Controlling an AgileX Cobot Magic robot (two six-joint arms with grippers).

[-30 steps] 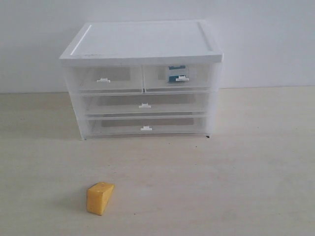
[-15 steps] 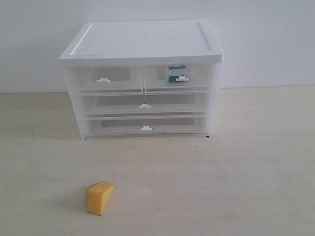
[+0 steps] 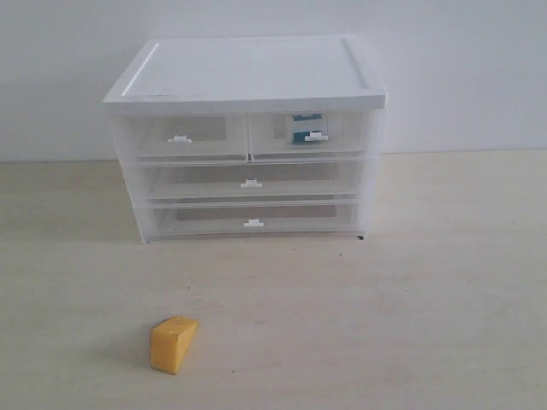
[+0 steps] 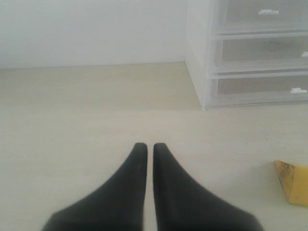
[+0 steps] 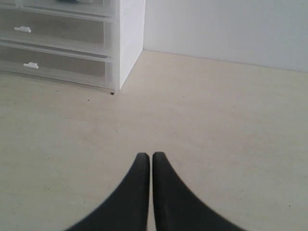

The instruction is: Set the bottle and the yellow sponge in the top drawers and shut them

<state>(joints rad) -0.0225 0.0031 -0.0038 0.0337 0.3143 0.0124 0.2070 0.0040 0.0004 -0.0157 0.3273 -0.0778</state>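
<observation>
Yellow foam on the table [image 3: 427, 325]: the yellow sponge [image 3: 173, 343] lies well in front of the cabinet [image 3: 248, 77], and the bottle [image 3: 307, 129] sits inside the right one of the shut top drawers [image 3: 192, 137]. My left gripper [image 4: 150, 147], fingers together and empty, has the sponge nearby. It looks light and squashy, so I'd pinch its flat sides gently. My right gripper [image 5: 151, 156] is likewise closed on nothing.

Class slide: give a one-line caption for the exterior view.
Closed top-right drawer holds bottle; sponge lies on table before cabinet.
</observation>
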